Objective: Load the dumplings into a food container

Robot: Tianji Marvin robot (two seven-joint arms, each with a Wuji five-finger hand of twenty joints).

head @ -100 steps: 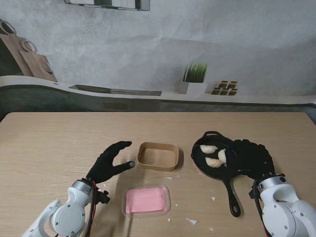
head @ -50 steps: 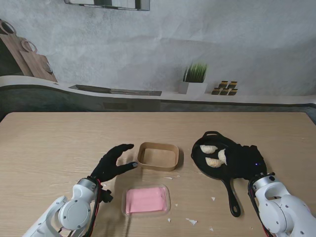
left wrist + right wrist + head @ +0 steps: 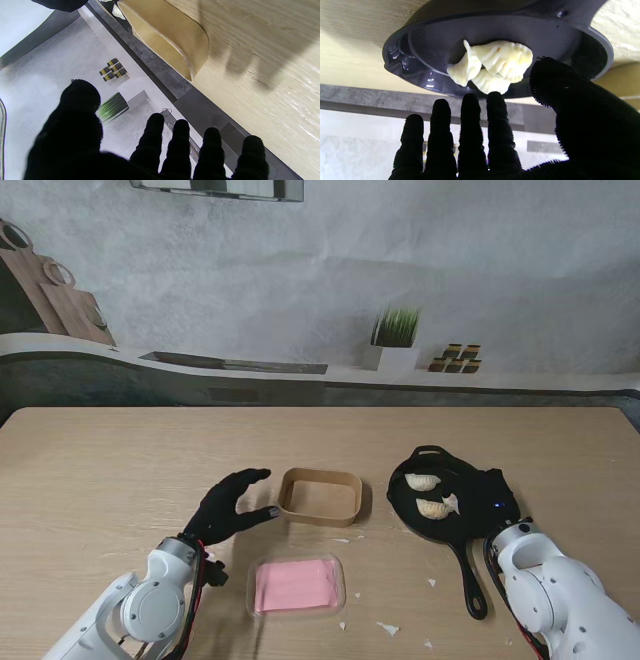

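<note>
Three pale dumplings (image 3: 430, 495) lie in a black skillet (image 3: 405, 488) on the right of the table; the wrist view shows them bunched together as dumplings (image 3: 492, 66). My right hand (image 3: 488, 498), black-gloved and open, hovers over the skillet's right part, fingers spread just short of the dumplings, holding nothing. An empty brown paper container (image 3: 320, 496) stands mid-table, also seen from the left wrist as the container (image 3: 170, 40). My left hand (image 3: 232, 506) is open right beside the container's left wall, thumb and fingers apart; whether it touches is unclear.
A clear lid with a pink sheet (image 3: 296, 585) lies nearer to me than the container. The skillet handle (image 3: 468, 575) points toward me. White crumbs (image 3: 388, 629) dot the table. A potted plant (image 3: 394, 338) and small jars (image 3: 456, 358) sit on the back counter.
My right hand has moved leftward over the skillet, covering more of the right dumpling. My left hand shifted slightly nearer to me and stays beside the container.
</note>
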